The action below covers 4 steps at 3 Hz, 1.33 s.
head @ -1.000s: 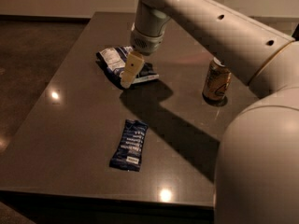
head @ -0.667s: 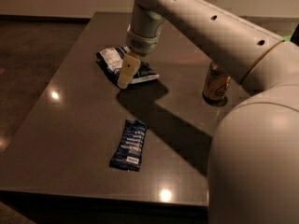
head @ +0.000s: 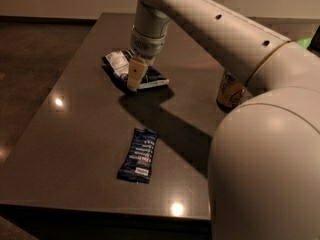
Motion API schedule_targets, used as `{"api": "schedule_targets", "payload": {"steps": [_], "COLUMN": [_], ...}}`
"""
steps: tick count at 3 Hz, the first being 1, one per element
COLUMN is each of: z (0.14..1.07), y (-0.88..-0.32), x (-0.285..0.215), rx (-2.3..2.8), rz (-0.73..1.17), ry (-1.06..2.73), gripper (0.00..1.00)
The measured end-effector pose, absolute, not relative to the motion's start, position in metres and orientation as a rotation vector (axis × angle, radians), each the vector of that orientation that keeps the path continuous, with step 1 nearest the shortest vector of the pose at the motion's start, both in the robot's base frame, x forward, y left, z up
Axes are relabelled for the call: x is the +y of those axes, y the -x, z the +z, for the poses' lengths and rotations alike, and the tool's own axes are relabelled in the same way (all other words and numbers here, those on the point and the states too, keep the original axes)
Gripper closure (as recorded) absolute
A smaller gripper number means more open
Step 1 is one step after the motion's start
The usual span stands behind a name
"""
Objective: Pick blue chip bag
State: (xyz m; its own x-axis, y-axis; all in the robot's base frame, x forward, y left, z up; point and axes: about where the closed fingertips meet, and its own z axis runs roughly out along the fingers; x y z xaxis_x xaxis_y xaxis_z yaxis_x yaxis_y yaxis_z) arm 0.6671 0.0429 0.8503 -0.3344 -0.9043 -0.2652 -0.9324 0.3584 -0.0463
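One gripper [head: 132,85] still touches the blue chip bag [head: 152,77].

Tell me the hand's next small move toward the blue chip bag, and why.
Probably hold the hand where it is and finish closing on the blue chip bag. It hangs over the bag's middle at the far side of the table, so no sideways shift seems needed; contact with the foil cannot be judged. The flat bar wrapper lies well apart.
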Motion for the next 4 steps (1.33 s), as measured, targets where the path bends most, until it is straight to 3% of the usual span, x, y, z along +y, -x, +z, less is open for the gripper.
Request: {"api": "schedule_targets", "payload": {"steps": [1, 2, 3, 4], "z": [0.858, 0.892, 0.932, 0.971], "y": [-0.664, -0.658, -0.651, -0.644], "x": [0.044, 0.046, 0.049, 0.052], "rx": [2.348, 2.265, 2.163, 2.068], "rz": [0.240, 0.299, 0.314, 0.297], "ry": [1.670, 1.702, 1.733, 1.754], "gripper": [0.59, 0.90, 1.00, 1.00]}}
